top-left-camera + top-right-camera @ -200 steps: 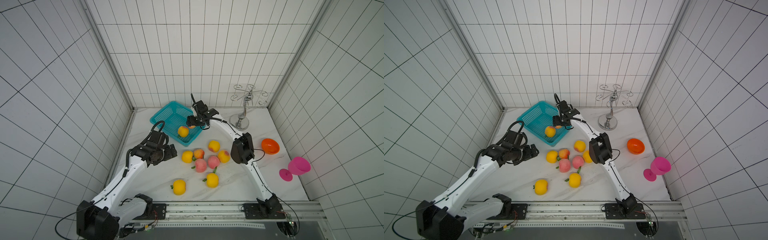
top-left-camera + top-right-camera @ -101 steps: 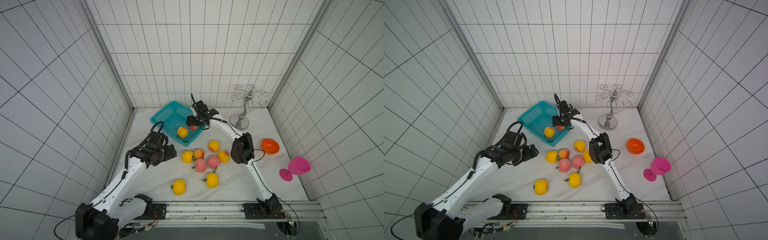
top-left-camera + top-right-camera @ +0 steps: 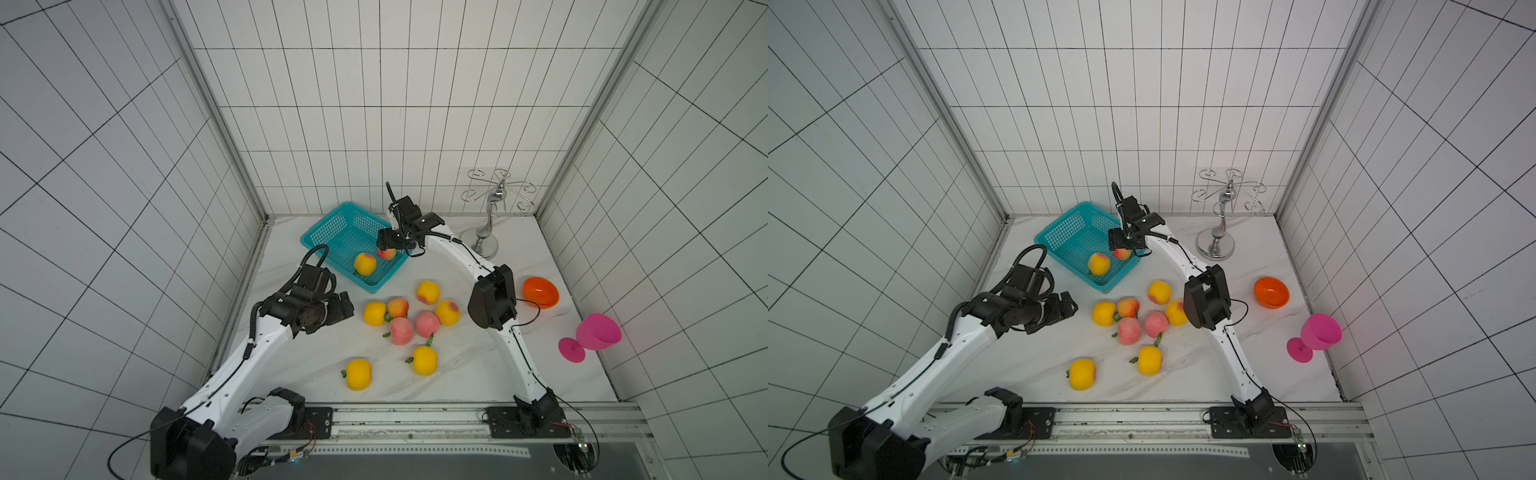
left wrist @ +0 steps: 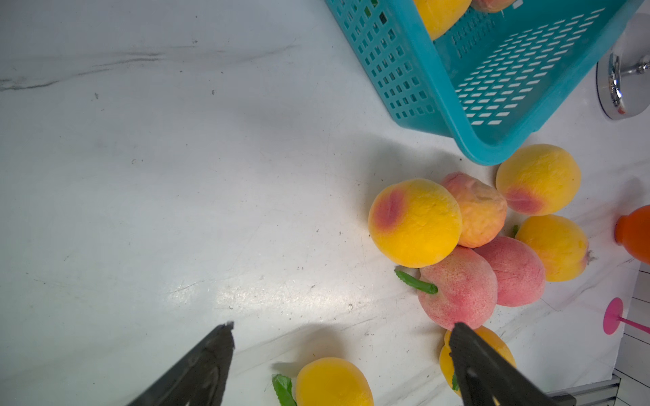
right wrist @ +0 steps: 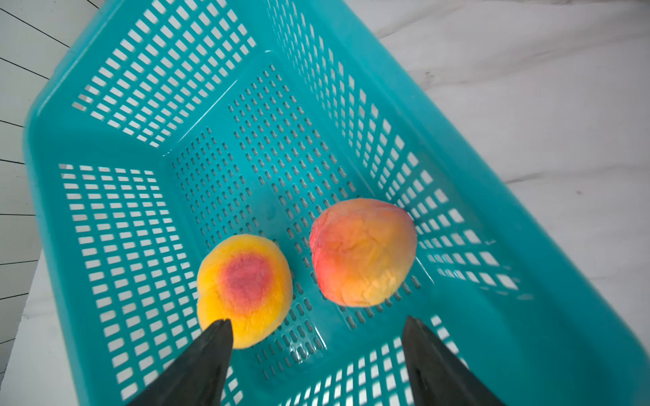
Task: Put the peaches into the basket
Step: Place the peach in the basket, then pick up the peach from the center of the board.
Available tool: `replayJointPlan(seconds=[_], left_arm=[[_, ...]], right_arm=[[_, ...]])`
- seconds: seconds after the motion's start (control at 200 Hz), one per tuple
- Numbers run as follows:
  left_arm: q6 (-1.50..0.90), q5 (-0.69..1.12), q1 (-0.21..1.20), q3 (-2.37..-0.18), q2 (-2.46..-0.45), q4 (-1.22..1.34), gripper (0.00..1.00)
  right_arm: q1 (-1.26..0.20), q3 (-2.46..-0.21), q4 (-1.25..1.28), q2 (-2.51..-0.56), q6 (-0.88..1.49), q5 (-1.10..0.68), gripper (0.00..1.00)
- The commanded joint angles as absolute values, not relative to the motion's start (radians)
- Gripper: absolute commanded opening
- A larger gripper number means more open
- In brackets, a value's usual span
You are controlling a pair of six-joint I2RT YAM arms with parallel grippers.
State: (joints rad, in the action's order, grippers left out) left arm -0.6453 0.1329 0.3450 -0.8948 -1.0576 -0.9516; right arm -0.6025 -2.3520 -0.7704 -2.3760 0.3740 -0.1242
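Left gripper (image 3: 347, 306) wide open, empty; nearest yellow peach (image 3: 374, 313) lies on the table (image 3: 291, 365) just beyond its fingers (image 4: 204, 365). Right gripper (image 5: 316, 325) hangs part-open over the basket (image 5: 105, 218), apparently clear of the pink-orange peach (image 5: 362, 251) inside.

No readable text, no labels, no brands, no numbers, no signs anywhere

White-tiled walls (image 3: 374, 104) surround a pale, marble-veined tabletop (image 3: 457, 374).

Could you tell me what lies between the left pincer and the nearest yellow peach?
Only bare tabletop separates left pincer from yellow peach, in both top views.
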Motion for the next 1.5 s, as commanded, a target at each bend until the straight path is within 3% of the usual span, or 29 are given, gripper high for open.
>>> replayJointPlan(seconds=[0.0,0.22,0.53,0.804,1.184,1.494], left_arm=[[-0.608,0.161,0.341,-0.872,-1.020,-0.962,0.95],[-0.608,0.165,0.420,-0.874,-1.017,-0.982,0.96],[-0.720,0.092,0.642,-0.842,-1.060,-0.977,0.97],[-0.811,0.038,0.726,-0.790,-1.064,-0.999,0.97],[-0.987,-0.027,0.889,-0.821,-1.139,-1.088,0.97],[-1.115,-0.038,0.988,-0.790,-1.201,-1.007,0.97]], right_arm=[[-0.614,-2.248,-0.803,-2.229,0.354,-0.059,0.80],[-0.677,-1.974,-0.811,-1.964,0.362,0.038,0.84],[-0.730,-1.594,-0.839,-1.605,0.403,0.065,1.00],[-0.736,-1.304,-0.837,-1.351,0.396,0.048,0.99],[-0.737,-1.134,-0.804,-1.230,0.357,-0.074,0.99],[-0.729,-1.081,-0.814,-1.185,0.333,-0.116,0.99]])
